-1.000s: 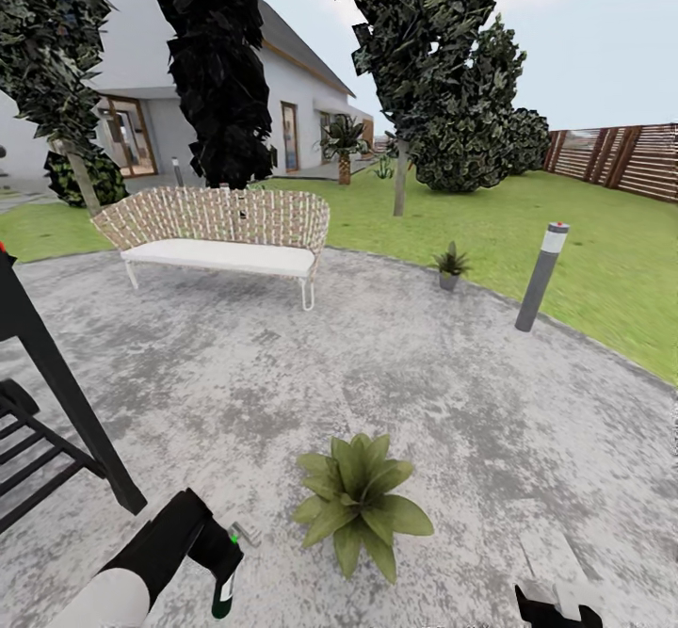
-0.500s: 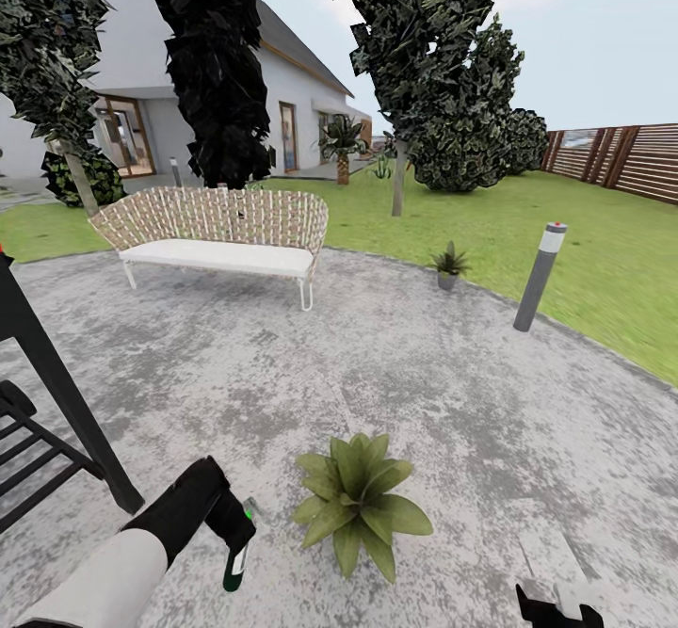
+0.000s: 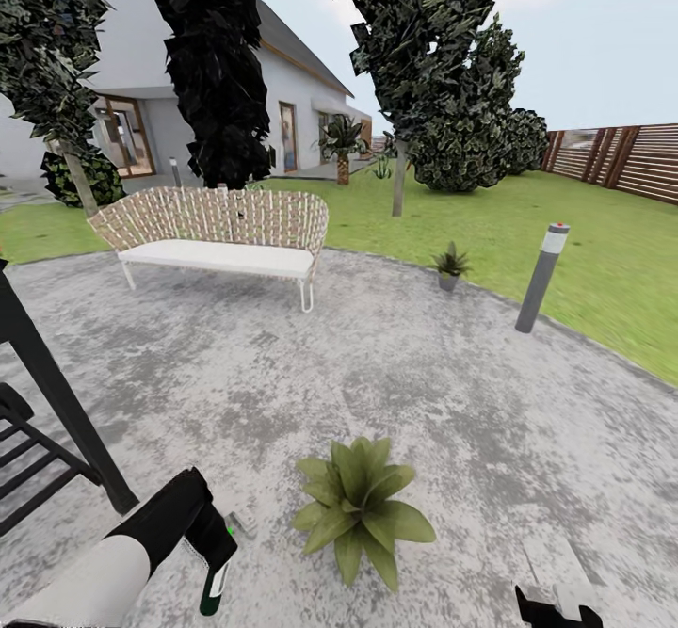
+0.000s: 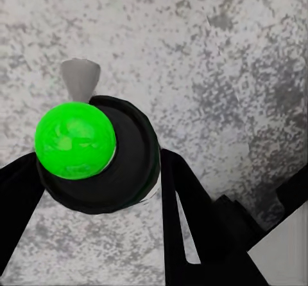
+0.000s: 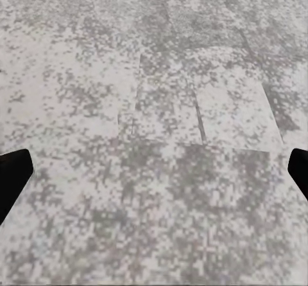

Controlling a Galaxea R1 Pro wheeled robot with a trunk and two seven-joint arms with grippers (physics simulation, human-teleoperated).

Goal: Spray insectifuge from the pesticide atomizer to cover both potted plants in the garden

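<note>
My left gripper point(image 3: 220, 553) is shut on the pesticide atomizer point(image 3: 215, 583), a slim dark-green bottle with a white patch, held low over the stone patio. Its pale spray head point(image 3: 247, 522) points toward the nearer potted plant point(image 3: 358, 506), which sits just to the right. In the left wrist view the atomizer point(image 4: 96, 164) shows end-on between my black fingers point(image 4: 186, 209), with a bright green cap and a pale nozzle. The second potted plant point(image 3: 450, 265) stands far off at the patio's edge. My right gripper point(image 5: 154, 170) hangs open over bare patio, and its tip point(image 3: 557, 607) shows low at the right.
A wicker bench point(image 3: 221, 228) stands at the back left of the round patio point(image 3: 395, 364). A grey bollard light point(image 3: 541, 275) rises at the right edge. The black grill frame point(image 3: 47, 393) is close on my left. Lawn, trees and a slatted fence point(image 3: 621, 157) lie beyond.
My left arm rose with the atomizer toward the near plant, then dropped back down and a little left. The right gripper has stayed put.
</note>
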